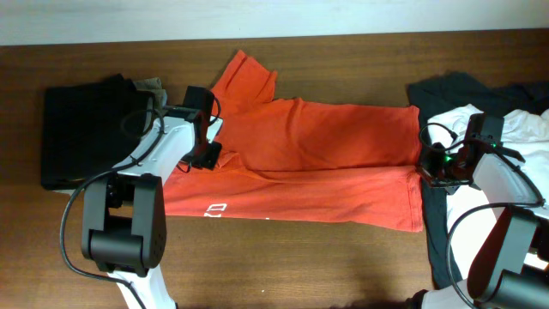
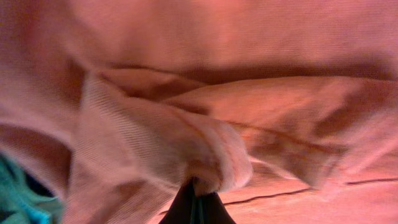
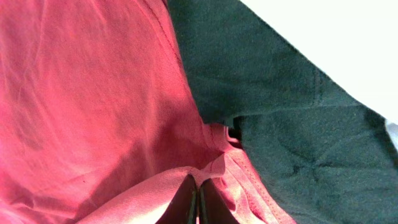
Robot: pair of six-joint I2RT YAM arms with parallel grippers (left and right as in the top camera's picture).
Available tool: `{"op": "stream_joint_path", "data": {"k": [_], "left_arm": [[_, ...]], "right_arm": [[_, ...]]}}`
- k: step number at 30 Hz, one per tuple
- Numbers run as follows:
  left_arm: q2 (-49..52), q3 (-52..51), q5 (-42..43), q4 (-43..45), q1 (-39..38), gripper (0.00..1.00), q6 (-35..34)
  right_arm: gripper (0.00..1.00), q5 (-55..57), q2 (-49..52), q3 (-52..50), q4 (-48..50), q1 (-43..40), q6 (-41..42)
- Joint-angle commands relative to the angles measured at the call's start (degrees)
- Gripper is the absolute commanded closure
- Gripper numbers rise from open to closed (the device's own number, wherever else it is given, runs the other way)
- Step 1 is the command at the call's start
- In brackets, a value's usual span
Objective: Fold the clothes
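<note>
The orange-red T-shirt (image 1: 317, 159) lies across the middle of the wooden table, folded lengthwise, with white lettering showing near its front left edge. My left gripper (image 1: 208, 153) is shut on a fold of the shirt at its left end; the left wrist view shows the pinched cloth (image 2: 211, 168) above the fingertips (image 2: 198, 208). My right gripper (image 1: 431, 168) is shut on the shirt's right hem; the right wrist view shows the hem (image 3: 217, 168) bunched over the closed fingertips (image 3: 196, 202).
A black folded garment (image 1: 86, 133) lies at the far left beside the left arm. A dark grey garment (image 1: 463, 90) and a white shirt (image 1: 523, 124) lie at the right under and around the right arm; the dark one (image 3: 292, 124) touches the shirt's hem.
</note>
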Motion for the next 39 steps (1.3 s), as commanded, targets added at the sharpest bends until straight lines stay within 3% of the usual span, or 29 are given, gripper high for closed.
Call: {"op": "stream_joint_path", "data": {"k": [1, 8, 9, 10, 11, 12, 14, 16, 18, 21, 22, 23, 24, 25, 29, 31, 32, 34, 35, 38, 39], "left_arm": [[0.02, 4.11, -6.67, -0.96, -0.07, 1.00, -3.43], [-0.42, 7.80, -23.43, -0.98, 0.22, 1.00, -8.24], [-0.42, 7.91, -24.81, -1.03, 0.33, 0.94, -8.70], [-0.42, 7.91, -25.68, -1.29, 0.31, 0.73, -8.68], [-0.42, 8.57, -28.68, -2.95, 0.33, 0.60, -10.32], [-0.42, 10.56, -29.31, -5.14, 0.37, 0.57, -11.47], [-0.42, 14.60, -21.00, -8.07, 0.02, 0.58, -10.51], [-0.42, 16.76, 0.11, -11.69, -1.36, 0.64, -2.97], [-0.04, 11.69, 1.51, -10.43, -3.43, 0.59, -2.69], [2.49, 4.02, 0.00, -0.24, -3.56, 0.56, -1.68], [2.62, 4.02, -3.23, 2.25, -3.56, 0.56, -1.68], [2.62, 4.02, -7.76, 4.28, -3.54, 0.66, -1.70], [2.60, 4.04, -13.00, 4.96, -3.54, 0.86, -2.38], [2.60, 4.20, -20.13, 4.59, -3.37, 0.98, -4.63], [2.60, 6.40, -27.80, 1.99, -1.53, 1.00, -9.70], [2.60, 8.20, -25.14, 1.03, -0.59, 0.99, -9.92], [2.49, 9.49, -18.95, -0.90, -0.83, 0.94, -9.31], [2.38, 10.67, 3.21, -5.79, -1.90, 0.80, -2.21], [2.56, 10.01, 7.85, -7.43, -2.86, 0.73, -1.86], [3.08, 5.60, 9.01, -6.47, -5.20, 0.45, -1.86], [3.10, 4.55, 9.66, -5.18, -5.22, 0.44, -1.86]], "right_arm": [[0.95, 0.90, 0.26, 0.92, 0.11, -0.17, 0.04], [0.95, 0.92, 0.26, 0.92, 0.09, -0.17, 0.02], [0.96, 0.92, 0.26, 0.92, 0.09, -0.17, 0.02], [0.96, 0.92, 0.26, 0.92, 0.09, -0.17, 0.02], [0.95, 0.92, 0.26, 0.92, 0.09, -0.17, 0.02], [0.96, 0.92, 0.26, 0.92, 0.09, -0.17, 0.02], [0.95, 0.92, 0.26, 0.92, 0.09, -0.17, 0.02], [0.96, 0.92, 0.26, 0.92, 0.04, -0.17, 0.02], [0.96, 0.92, 0.26, 0.92, 0.04, -0.17, 0.02], [0.96, 0.92, 0.26, 0.92, -0.11, -0.17, 0.02], [0.96, 0.92, 0.26, 0.92, -0.11, -0.17, 0.02], [0.96, 0.92, 0.26, 0.92, -0.17, -0.17, 0.02], [0.96, 0.92, 0.26, 0.92, -0.37, -0.17, 0.02], [0.96, 0.92, 0.26, 0.92, -0.63, -0.17, 0.02], [0.96, 0.92, 0.26, 0.92, -0.74, -0.17, 0.02], [0.96, 0.92, 0.26, 0.92, -0.74, -0.17, 0.02], [0.96, 0.92, 0.26, 0.92, -0.83, -0.17, 0.02], [0.96, 0.94, 0.26, 0.92, -1.01, -0.17, -0.20], [0.96, 0.94, 0.26, 0.92, -1.09, -0.17, -0.20], [0.95, 0.94, 0.26, 0.92, -1.11, -0.17, -0.20], [0.95, 0.94, 0.26, 0.92, -1.09, -0.17, -0.20]]}}
